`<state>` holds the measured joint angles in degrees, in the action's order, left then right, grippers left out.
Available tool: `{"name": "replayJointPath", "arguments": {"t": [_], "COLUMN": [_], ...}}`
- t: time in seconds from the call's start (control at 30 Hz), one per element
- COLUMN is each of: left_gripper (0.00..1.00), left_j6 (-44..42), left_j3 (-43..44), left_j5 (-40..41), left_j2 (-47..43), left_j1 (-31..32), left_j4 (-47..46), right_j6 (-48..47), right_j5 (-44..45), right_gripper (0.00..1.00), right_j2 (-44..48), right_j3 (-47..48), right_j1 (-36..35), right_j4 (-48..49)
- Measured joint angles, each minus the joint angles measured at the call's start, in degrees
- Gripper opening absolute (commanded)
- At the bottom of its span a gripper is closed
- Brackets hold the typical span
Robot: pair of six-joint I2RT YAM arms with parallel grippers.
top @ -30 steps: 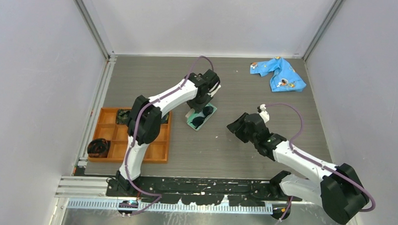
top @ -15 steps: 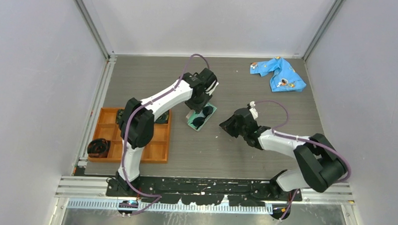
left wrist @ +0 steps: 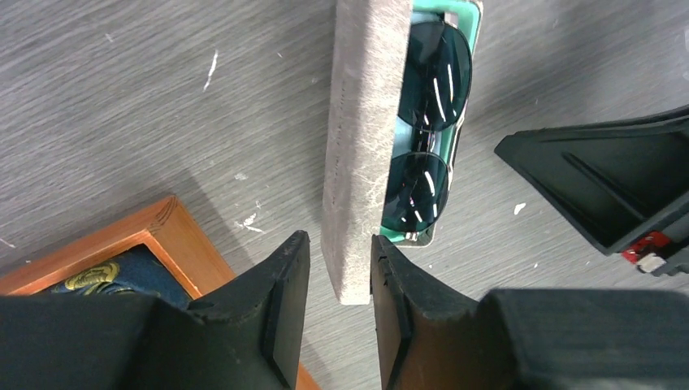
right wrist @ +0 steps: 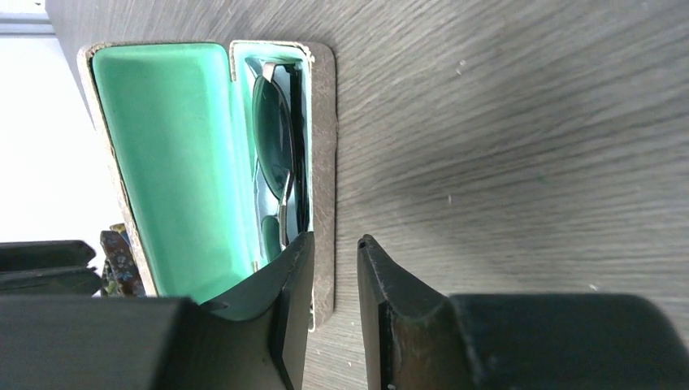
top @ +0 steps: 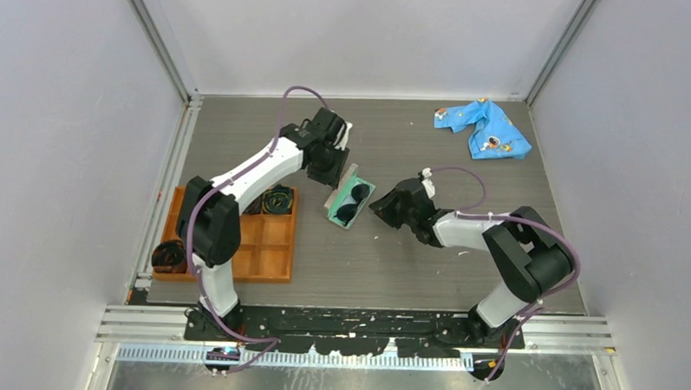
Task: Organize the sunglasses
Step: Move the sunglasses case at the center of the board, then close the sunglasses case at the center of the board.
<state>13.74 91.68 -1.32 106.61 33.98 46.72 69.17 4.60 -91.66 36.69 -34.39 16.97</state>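
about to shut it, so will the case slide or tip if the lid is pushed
The case looks stiff: its lid stands on edge without sagging. Probably light, on a bare table, so a push on the lid may slide it. The base lies flat with the sunglasses in it, so tipping seems unlikely.
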Motion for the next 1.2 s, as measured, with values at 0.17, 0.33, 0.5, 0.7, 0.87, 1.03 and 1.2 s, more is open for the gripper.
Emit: {"name": "replayJointPath", "arguments": {"t": [0.17,0.33,0.5,0.7,0.87,1.03,1.2], "left_gripper": [0.29,0.29,0.28,0.28,0.27,0.26,0.25], "left_j6": [2.9,5.6,7.1,8.4,8.6,8.6,8.6], "left_j3": [-2.5,-5.4,-5.9,-5.9,-5.9,-6.0,-6.0], "left_j5": [-1.4,-4.9,-7.0,-9.0,-9.4,-9.9,-10.3], "left_j2": [-2.5,-3.4,-3.3,-2.6,-1.8,-1.8,-1.2], "left_j1": [-2.3,-4.1,-4.7,-4.7,-4.8,-4.9,-5.1], "left_j4": [-3.0,-6.8,-8.4,-10.3,-10.8,-11.3,-11.4], "right_j6": [0.0,0.0,0.4,0.6,0.7,0.7,0.6], "right_j5": [0.0,-0.3,-1.1,-1.6,-1.5,-1.5,-1.2], "right_gripper": [0.30,0.29,0.28,0.26,0.26,0.26,0.26], "right_j2": [-3.2,-5.6,-8.0,-9.0,-9.0,-9.0,-7.9], "right_j3": [2.1,3.2,3.4,3.6,3.6,3.6,3.2], "right_j1": [0.0,0.0,0.0,0.0,0.0,0.0,0.0], "right_j4": [1.4,2.5,4.2,5.7,5.8,5.7,5.7]}}
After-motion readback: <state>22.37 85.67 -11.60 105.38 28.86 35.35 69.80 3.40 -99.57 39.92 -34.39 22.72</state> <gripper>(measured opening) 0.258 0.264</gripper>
